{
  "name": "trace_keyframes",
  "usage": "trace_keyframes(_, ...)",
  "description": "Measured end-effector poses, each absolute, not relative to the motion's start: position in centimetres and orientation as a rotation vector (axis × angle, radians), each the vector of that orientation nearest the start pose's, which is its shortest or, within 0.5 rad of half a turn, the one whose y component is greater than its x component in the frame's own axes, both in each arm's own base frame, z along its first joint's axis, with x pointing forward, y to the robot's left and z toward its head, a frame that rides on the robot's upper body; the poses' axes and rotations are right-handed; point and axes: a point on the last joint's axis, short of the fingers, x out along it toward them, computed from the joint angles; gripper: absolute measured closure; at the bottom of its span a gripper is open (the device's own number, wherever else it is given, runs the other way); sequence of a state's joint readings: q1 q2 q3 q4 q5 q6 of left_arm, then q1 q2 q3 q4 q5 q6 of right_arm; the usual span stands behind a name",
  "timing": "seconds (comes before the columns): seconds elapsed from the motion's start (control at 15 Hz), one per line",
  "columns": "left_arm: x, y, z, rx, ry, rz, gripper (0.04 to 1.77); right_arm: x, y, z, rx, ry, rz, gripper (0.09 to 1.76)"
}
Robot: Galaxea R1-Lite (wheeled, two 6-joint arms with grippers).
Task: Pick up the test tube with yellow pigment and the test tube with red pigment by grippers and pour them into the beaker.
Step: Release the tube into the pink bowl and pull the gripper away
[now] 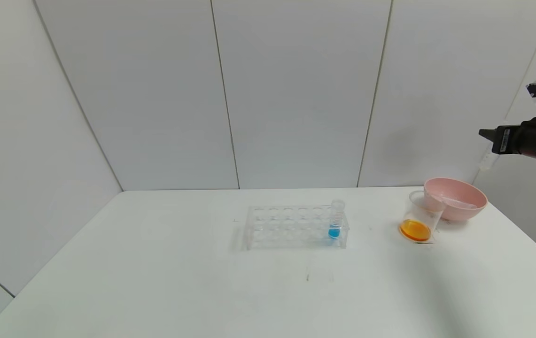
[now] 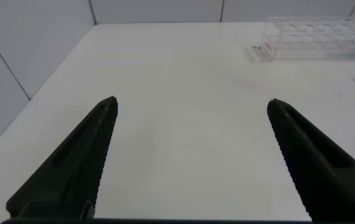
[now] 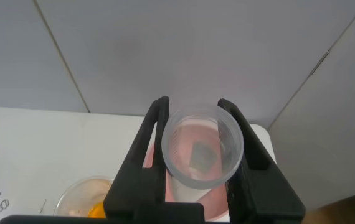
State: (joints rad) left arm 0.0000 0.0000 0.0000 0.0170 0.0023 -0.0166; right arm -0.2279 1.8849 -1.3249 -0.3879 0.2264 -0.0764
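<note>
The clear plastic tapered beaker stands on the white bench touching the pink bowl, and it holds a shallow pool of orange liquid. So both pigments look already poured and mixed. The right gripper hangs high above the bowl at the right edge of the head view, its black fingers clamped on a small clear plastic test tube that looks empty. The bowl already holds what seems to be another empty tube, though this is hard to tell. I judge the step in hand to be discarding the spent tube; next the arm must lower over the bowl and let go. The left gripper hovers over bare bench, fingers wide apart, idle. The clear plastic rack holds only the blue-liquid tube.
</note>
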Motion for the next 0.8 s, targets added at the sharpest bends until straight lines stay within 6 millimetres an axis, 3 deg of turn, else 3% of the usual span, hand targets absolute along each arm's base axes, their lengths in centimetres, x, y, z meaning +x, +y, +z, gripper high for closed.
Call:
trace_keyframes(0.27,-2.3,0.0,7.4,-0.016,0.017,0.003,0.09,39.3,-9.1,20.5,-0.023,0.055,-0.074,1.26)
trace_keyframes(0.53,-2.3,0.0,7.4,-0.017,0.017,0.002,0.09,42.1,-9.9,15.4,-0.005,0.114,-0.117,1.26)
trace_keyframes(0.8,-2.3,0.0,7.4,-0.017,0.017,0.003,0.09,43.7,-10.2,12.9,0.002,0.158,-0.116,1.26)
